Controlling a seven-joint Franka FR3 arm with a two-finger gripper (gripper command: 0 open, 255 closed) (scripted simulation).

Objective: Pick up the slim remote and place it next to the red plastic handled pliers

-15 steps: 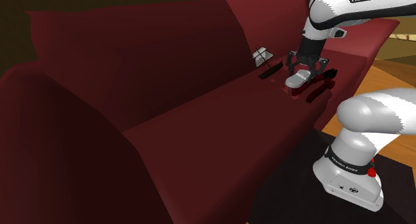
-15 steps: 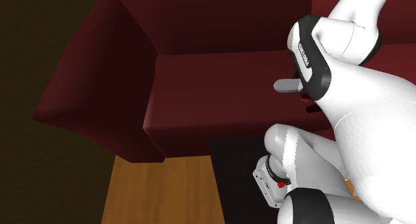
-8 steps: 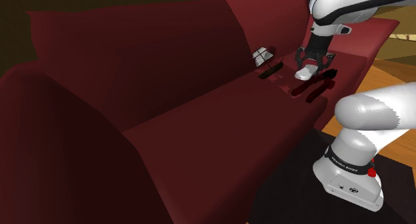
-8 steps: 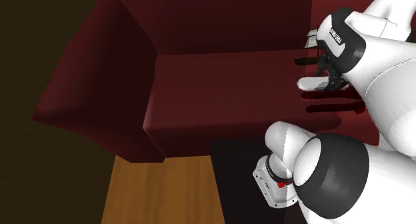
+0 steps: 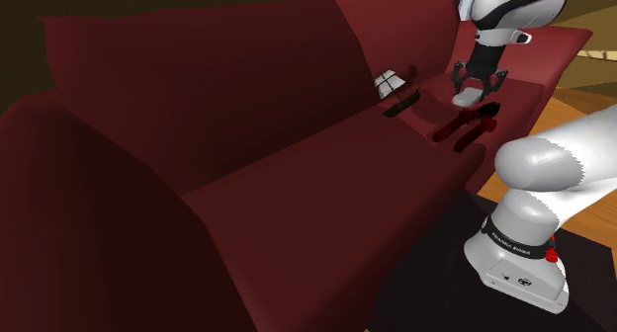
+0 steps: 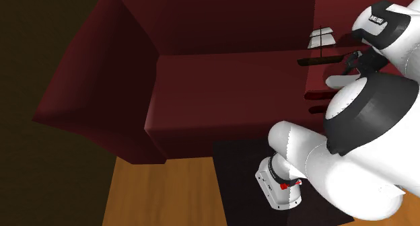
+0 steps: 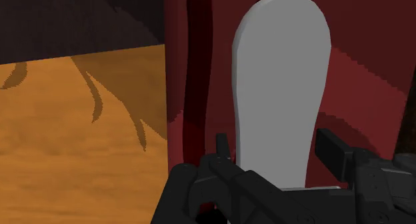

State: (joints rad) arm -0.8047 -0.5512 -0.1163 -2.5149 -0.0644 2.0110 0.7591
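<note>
Shoulder view: the black gripper (image 5: 479, 81) hangs over the seat of the dark red sofa (image 5: 297, 172), its two fingers closed on the grey slim remote (image 5: 466, 99). The remote lies just at 12 o'clock of the red-handled pliers (image 5: 461, 128), close to their black head; whether it touches the cushion cannot be told. A small white object (image 5: 389, 81) rests at 10 o'clock of the pliers, near the backrest. Wrist view: the fingers (image 7: 223, 151) clasp the remote by its long sides. One dark red handle runs parallel just beside it, with wooden floor (image 7: 73, 149) beyond at 9 o'clock.
</note>
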